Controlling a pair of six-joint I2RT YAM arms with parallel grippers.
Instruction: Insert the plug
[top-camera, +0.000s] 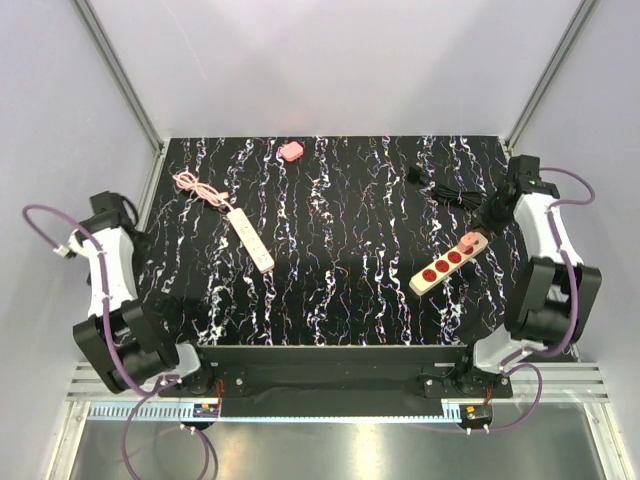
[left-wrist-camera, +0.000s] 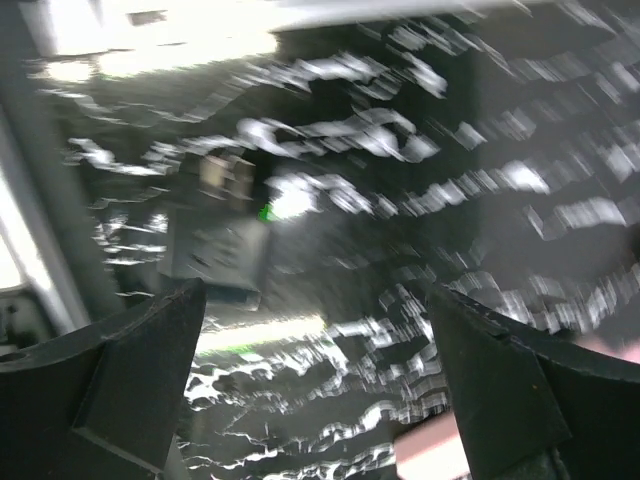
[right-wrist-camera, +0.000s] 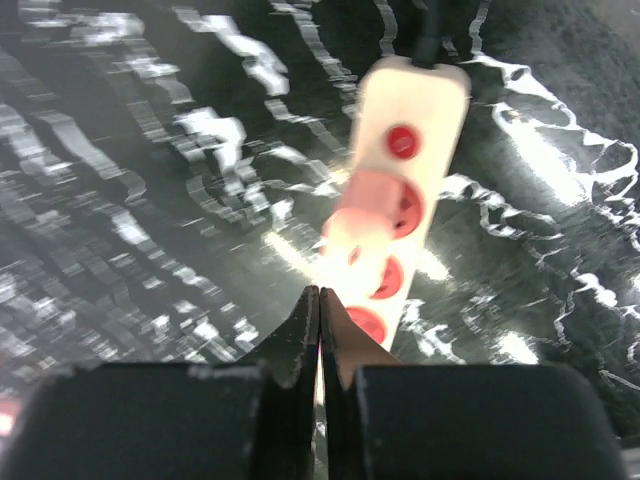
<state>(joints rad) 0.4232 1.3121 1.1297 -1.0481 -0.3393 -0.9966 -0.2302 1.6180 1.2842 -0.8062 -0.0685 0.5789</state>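
Plug sits in the beige socket strip, in the socket at its far end. Too small from above to call its long axis.

Right claw: fingers pressed together, nothing between them. It hangs just off the strip's far end. The strip runs diagonally, near end pointing left, far end toward this claw. Wrist view is blurred; a pinkish smear over one socket, is the plug.

Left claw: fingers spread wide, empty, far left of the strip.

From the right claw the plug lies close by, so the claw must open. The right arm is clearly nearer the plug. White power strip lies left of the beige one, between it and the left arm.
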